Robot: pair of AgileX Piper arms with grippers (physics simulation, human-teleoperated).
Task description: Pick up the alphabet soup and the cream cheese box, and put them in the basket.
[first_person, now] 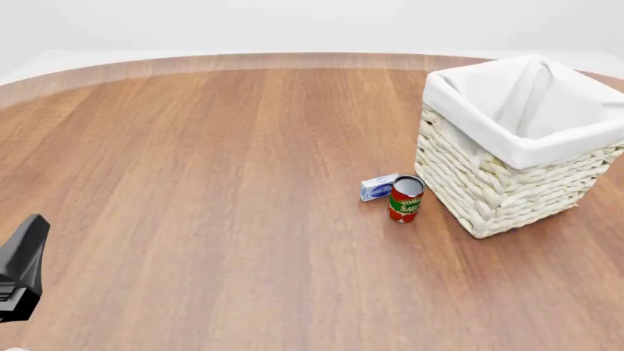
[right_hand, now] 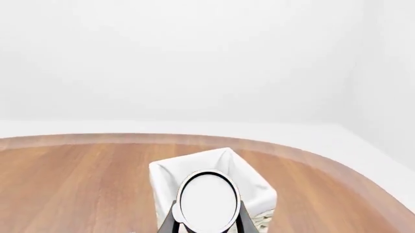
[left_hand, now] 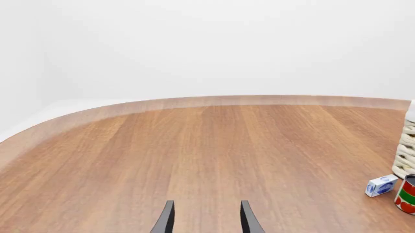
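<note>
The left gripper point(left_hand: 206, 221) hangs low over bare wood near the table's point(first_person: 195, 183) left front edge, its two dark fingers spread with nothing between them. In the front view only a dark piece of the left arm shows at the left edge.

The right gripper point(right_hand: 207, 221) does not appear in the front view. Its own camera shows it pinching the soup point(right_hand: 209, 201), the can's pale round top facing the lens, with a dark finger on each side. The can sits in front of the basket point(right_hand: 256, 187) in that view; how high above it cannot be told, and its label is hidden.

The basket stands near the table's right edge, toward the far side, its white liner folded over the woven wall. The box point(first_person: 378, 187) lies on the table just beside the basket's left front wall, with a blue oval logo too small to read. The red and green can point(first_person: 405, 199) stands upright, touching or nearly touching the box; its label's white writing is too small to read with certainty. The left wrist view catches the box, that can and a sliver of basket at its margin.
</note>
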